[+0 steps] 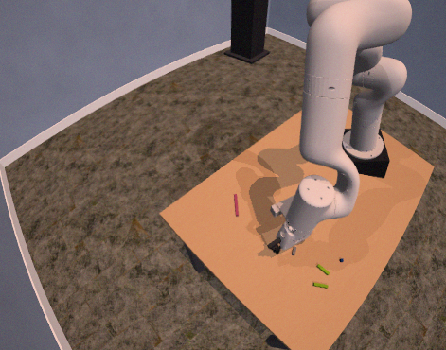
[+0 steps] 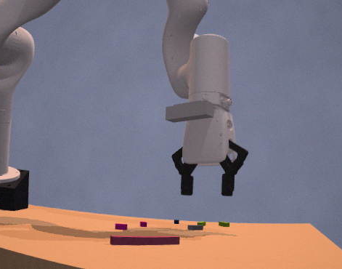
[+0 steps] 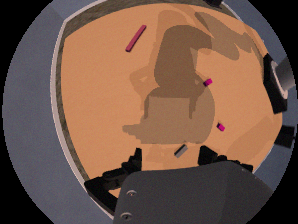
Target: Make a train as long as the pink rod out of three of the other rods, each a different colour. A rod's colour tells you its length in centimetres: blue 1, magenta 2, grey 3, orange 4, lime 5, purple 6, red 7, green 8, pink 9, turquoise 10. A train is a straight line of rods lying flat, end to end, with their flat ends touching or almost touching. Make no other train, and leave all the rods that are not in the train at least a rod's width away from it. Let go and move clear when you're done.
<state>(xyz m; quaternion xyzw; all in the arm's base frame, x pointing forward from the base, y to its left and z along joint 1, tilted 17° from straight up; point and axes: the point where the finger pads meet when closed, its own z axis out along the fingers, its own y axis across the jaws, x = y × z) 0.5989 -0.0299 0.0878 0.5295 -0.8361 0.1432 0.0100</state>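
In the top view the longest rod [image 1: 236, 204] lies left of centre on the table [image 1: 217, 236], the shorter rods [image 1: 323, 270] lower right, the arm's base [image 1: 381, 166] upper right.

The top view looks steeply down from high up and far off, taking in the whole flat orange surface [image 1: 255, 284] at lower right of the frame, the brown mottled floor [image 1: 108, 189] around it and the black square arm base [image 1: 380, 166] at upper right.

The exterior view sits low and close, almost level with the surface's edge [image 2: 282, 251], facing sideways across it with blue wall behind.

The wrist view rides on the arm, looking down through a round fisheye.

All three share the long pink rod [image 1: 236, 204] [image 2: 144, 240] [image 3: 136, 38]; the hand [image 2: 207, 189] shows whole only in the exterior view.
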